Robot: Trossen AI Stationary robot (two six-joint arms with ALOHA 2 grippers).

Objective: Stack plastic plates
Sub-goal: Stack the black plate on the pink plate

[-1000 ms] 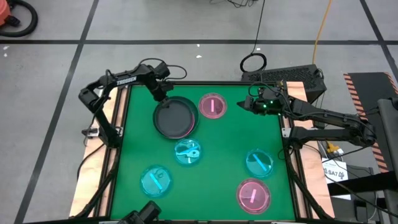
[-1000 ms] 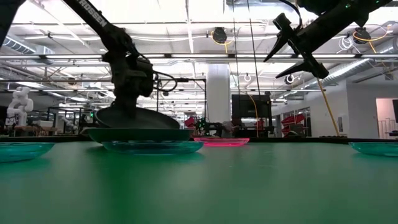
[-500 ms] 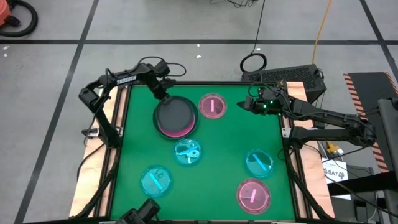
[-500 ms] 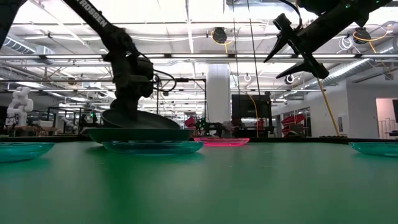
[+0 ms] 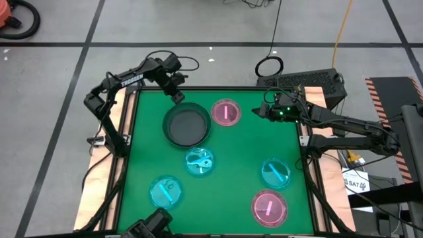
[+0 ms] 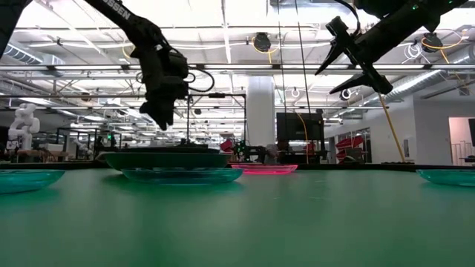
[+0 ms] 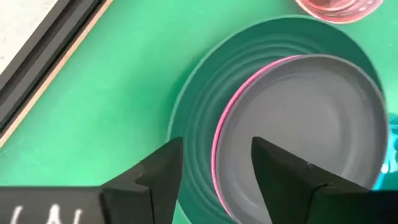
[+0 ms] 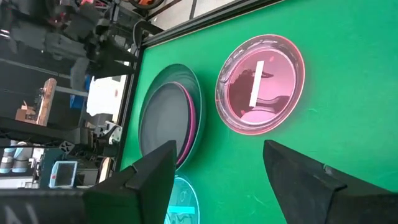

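Green matting covers the table, which is framed by black rails with tiled floor beyond it. Taking the table's centre in the overhead view as the dial, the stack sits toward 11 o'clock: a dark grey plate on top, only a thin crescent of the bright pink plate showing under it, and a second dark plate's rim ringing both. In the level view the stack reads as one dark slab, partly screened by a cyan plate in front.

The left gripper hovers above the stack's far edge, fingers spread and empty. The right gripper waits at 1 o'clock, raised, jaws wide.

Translucent pink plates lie at 12 and 5. Cyan plates lie near centre, at 4 and 7.
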